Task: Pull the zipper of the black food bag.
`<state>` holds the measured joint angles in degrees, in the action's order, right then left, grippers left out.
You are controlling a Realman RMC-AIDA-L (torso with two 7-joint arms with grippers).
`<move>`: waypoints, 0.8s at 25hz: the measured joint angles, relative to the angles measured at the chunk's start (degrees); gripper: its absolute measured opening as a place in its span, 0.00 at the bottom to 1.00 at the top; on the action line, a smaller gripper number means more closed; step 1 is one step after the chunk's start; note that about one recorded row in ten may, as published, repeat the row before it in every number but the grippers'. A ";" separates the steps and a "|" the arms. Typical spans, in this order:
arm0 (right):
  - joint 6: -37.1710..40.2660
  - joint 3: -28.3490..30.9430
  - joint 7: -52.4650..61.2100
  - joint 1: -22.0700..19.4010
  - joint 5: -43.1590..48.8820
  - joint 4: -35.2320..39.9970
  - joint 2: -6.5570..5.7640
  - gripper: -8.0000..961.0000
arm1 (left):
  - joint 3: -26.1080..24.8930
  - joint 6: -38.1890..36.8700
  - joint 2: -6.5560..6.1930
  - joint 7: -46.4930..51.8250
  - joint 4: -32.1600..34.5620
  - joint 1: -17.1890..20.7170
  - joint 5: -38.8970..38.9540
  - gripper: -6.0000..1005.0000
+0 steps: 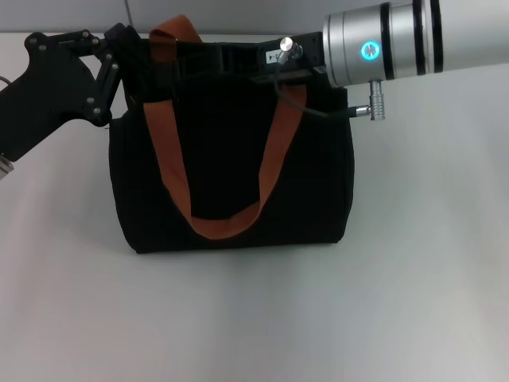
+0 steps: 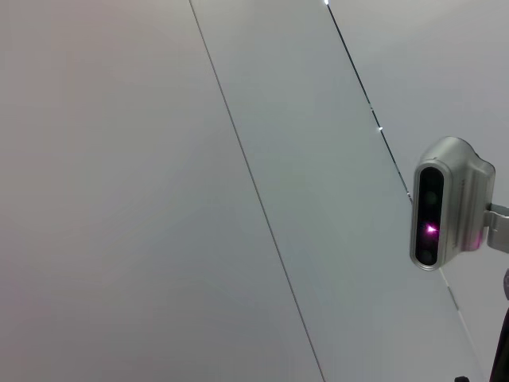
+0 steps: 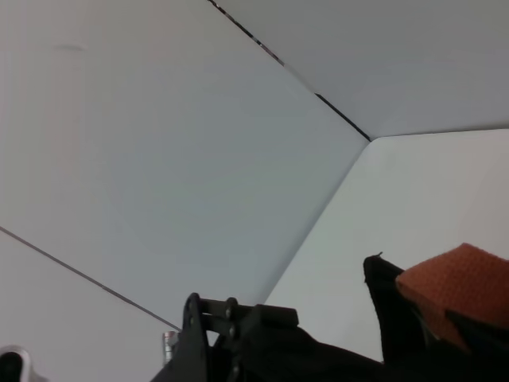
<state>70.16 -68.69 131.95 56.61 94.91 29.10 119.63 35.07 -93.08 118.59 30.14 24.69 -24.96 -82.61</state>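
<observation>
Head view: black food bag [image 1: 231,159] sits mid-table [image 1: 413,278], one orange handle hanging down its front. Left gripper [image 1: 119,56] presses its top left corner, right gripper [image 1: 238,60] along the top edge; can't tell either grip. Right wrist view: an orange handle [image 3: 457,282]. Zipper hidden.

food bag [image 1: 231,159] on table [image 1: 413,278], left tool [image 1: 119,48] at its left top corner

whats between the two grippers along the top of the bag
In the head view, the black food bag's top edge and an orange handle lie between left gripper and right gripper.
</observation>
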 joint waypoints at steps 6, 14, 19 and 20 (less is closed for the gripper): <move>-0.99 -2.33 -0.35 0.27 0.07 1.46 -0.01 0.47 | -0.01 0.00 0.07 0.35 0.00 -0.48 0.00 0.03; -0.54 -2.84 -0.48 -0.11 0.09 3.50 -0.01 0.41 | -0.01 0.01 0.06 0.41 -0.04 -0.61 0.01 0.03; -0.47 -2.87 -0.50 -0.12 0.14 3.60 -0.01 0.35 | -0.29 0.08 0.05 0.42 -0.08 -0.75 0.00 0.03; -0.63 -2.89 -0.50 -0.12 0.21 3.60 -0.01 0.35 | -0.34 0.01 0.05 0.44 -0.09 -0.78 0.00 0.03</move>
<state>69.53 -71.59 131.44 56.49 95.12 32.69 119.62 34.74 -93.07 118.65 30.58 24.61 -25.74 -82.62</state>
